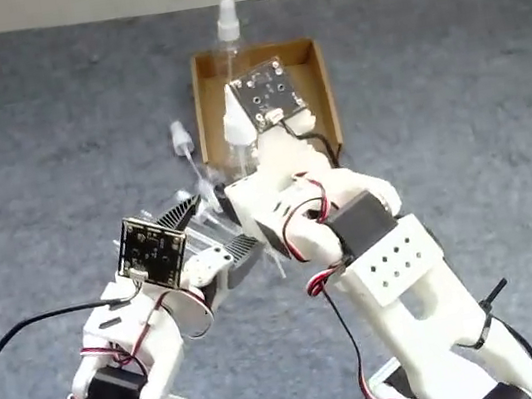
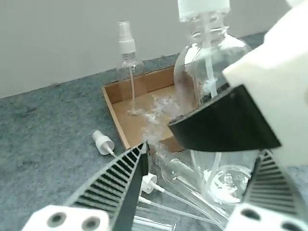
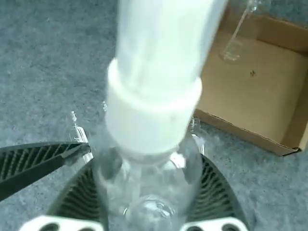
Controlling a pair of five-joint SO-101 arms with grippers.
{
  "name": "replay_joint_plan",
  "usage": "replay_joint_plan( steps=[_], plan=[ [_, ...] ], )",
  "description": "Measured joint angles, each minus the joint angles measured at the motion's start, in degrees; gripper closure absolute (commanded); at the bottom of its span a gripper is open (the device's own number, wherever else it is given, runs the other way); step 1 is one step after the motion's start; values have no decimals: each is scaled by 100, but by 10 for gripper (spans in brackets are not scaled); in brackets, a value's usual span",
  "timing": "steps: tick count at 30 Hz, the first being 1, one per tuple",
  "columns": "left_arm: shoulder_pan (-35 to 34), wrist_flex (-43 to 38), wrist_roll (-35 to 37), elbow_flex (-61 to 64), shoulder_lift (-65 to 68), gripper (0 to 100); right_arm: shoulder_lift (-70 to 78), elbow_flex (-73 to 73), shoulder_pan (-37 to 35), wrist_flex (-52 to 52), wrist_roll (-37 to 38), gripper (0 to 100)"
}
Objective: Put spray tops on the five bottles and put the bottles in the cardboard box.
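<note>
1. High view: the cardboard box lies at top centre, with a capped bottle upright at its far edge. The right arm carries the held bottle, which overlaps the box's left side in the frame. A loose spray top lies left of the box. The left gripper sits centre-left.
2. Left wrist view: the left gripper's ribbed fingers stand apart at the bottom, either side of the held bottle's base. Contact cannot be told. The right arm's black jaw crosses the bottle's side.
3. Right wrist view: the right gripper, bottom centre, is clamped on the held bottle's clear body below its white spray top. The box is at upper right.
</note>
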Motion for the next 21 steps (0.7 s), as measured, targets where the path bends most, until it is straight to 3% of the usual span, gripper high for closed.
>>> replay_joint_plan(
  steps=[14, 21],
  plan=[
    [0, 0, 0, 0, 0, 755, 0, 0, 0, 18, 9, 995],
    [0, 0, 0, 0, 0, 755, 0, 0, 0, 35, 651, 995]
  ],
)
